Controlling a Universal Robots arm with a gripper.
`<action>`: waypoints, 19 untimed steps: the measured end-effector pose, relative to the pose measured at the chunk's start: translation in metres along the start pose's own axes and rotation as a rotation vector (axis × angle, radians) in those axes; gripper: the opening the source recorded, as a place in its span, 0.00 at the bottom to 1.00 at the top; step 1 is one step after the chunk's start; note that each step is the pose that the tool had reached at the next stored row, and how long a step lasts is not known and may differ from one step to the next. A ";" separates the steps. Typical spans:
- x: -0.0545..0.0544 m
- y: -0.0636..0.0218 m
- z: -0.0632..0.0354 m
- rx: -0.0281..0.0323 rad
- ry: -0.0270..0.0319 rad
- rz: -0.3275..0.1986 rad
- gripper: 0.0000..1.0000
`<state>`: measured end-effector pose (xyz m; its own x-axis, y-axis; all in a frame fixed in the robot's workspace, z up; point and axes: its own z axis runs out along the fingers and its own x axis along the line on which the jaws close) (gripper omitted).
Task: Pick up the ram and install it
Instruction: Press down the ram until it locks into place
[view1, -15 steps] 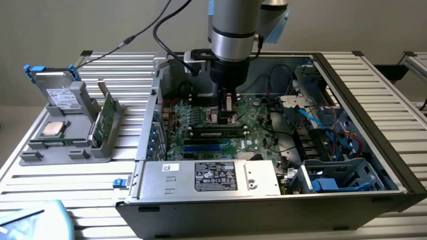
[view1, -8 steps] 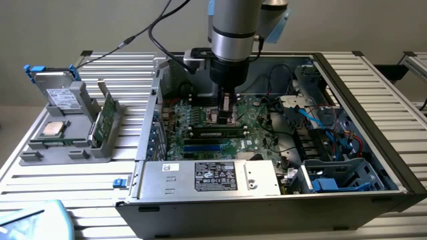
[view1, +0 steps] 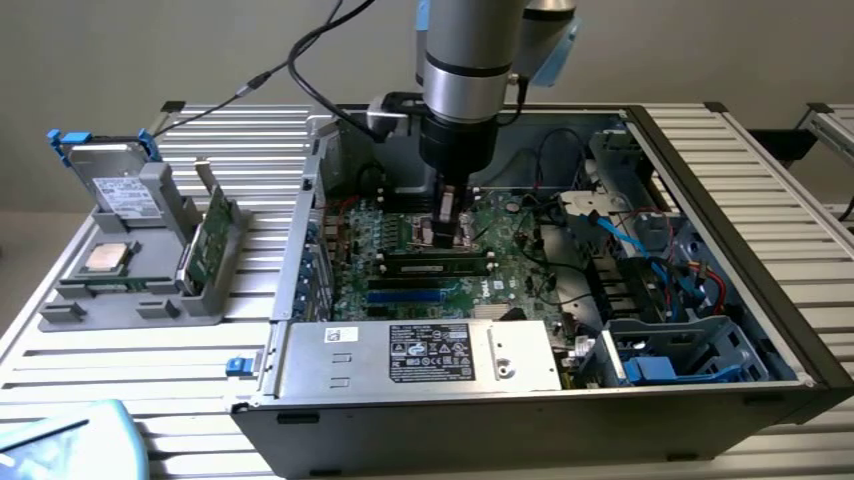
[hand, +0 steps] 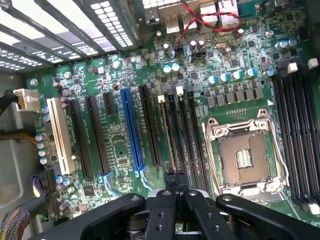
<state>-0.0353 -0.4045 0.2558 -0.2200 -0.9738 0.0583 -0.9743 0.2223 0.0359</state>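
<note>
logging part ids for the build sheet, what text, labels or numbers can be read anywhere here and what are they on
No text reads clearly enough to quote.
Black label on the silver power supply: white print and marks, too small to read.
White sticker beside it: too small to read.
Label on the drive in the grey holder: blurred.
Motherboard markings in the wrist view: too fine to read.

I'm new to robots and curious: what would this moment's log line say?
fingers shut, holding nothing | low over motherboard | ram standing upright beside them
</note>
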 end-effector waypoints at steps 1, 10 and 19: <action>0.000 0.0000 0.0000 -0.0009 -0.0005 0.015 0.11; 0.000 0.0000 0.0000 -0.0088 -0.0053 0.150 0.11; 0.000 0.0000 0.0000 -0.0169 -0.0104 0.289 0.11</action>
<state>-0.0353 -0.4045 0.2558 -0.4892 -0.8702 0.0583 -0.8701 0.4915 0.0359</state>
